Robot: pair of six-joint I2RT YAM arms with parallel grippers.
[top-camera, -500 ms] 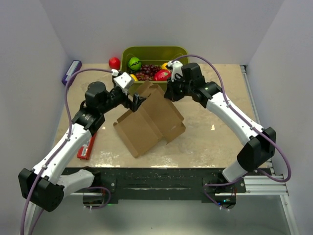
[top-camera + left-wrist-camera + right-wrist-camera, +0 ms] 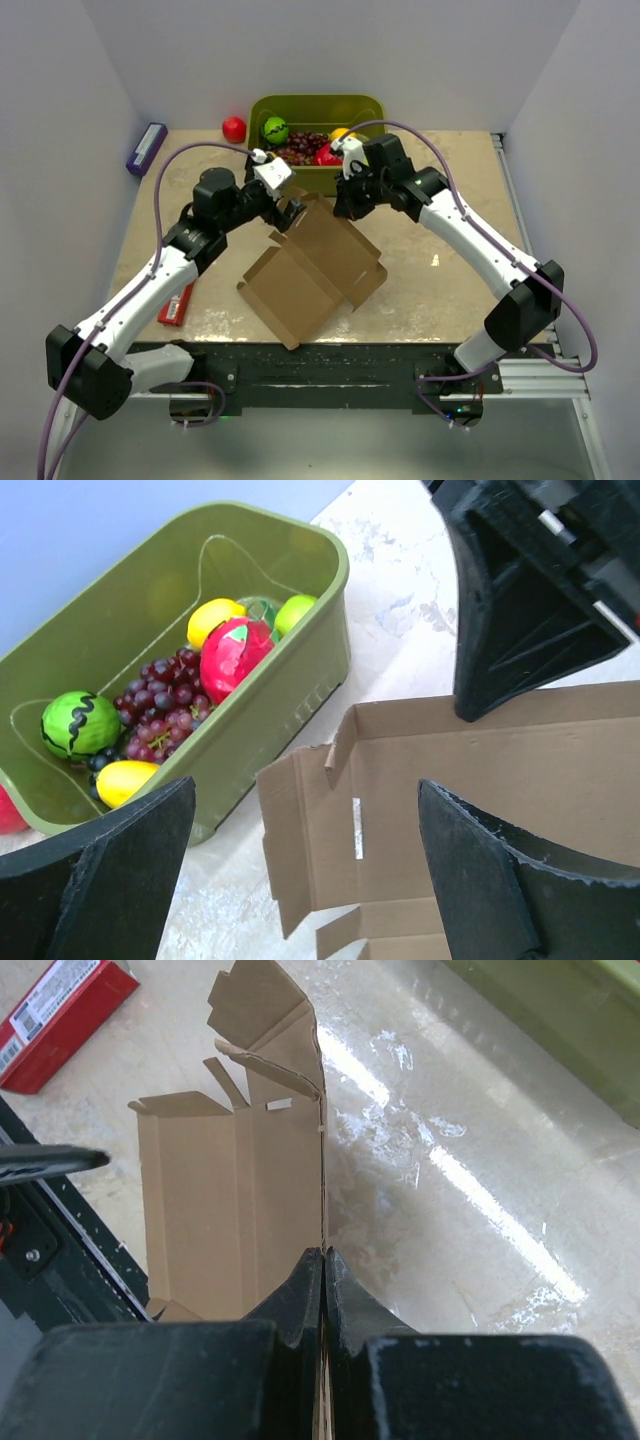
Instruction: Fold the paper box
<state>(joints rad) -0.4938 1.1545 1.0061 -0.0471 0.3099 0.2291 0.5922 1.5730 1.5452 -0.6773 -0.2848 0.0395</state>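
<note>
The paper box is a brown cardboard blank lying mostly open in the middle of the table, with its far edge lifted. My right gripper is shut on that far edge; in the right wrist view the fingers pinch the thin edge of the box. My left gripper is open just above the box's far left corner. In the left wrist view its fingers stand wide apart over the box's flaps and hold nothing. The right gripper's black finger shows there too.
An olive-green tub of toy fruit stands at the back, close behind both grippers, and shows in the left wrist view. A red ball lies left of it. A slim red pack lies front left, and a purple object far left.
The left gripper has moved right, over the box's far corner. The box has slid slightly toward the near edge and lies flatter. The right gripper has shifted a little toward the near edge, still shut on the edge.
</note>
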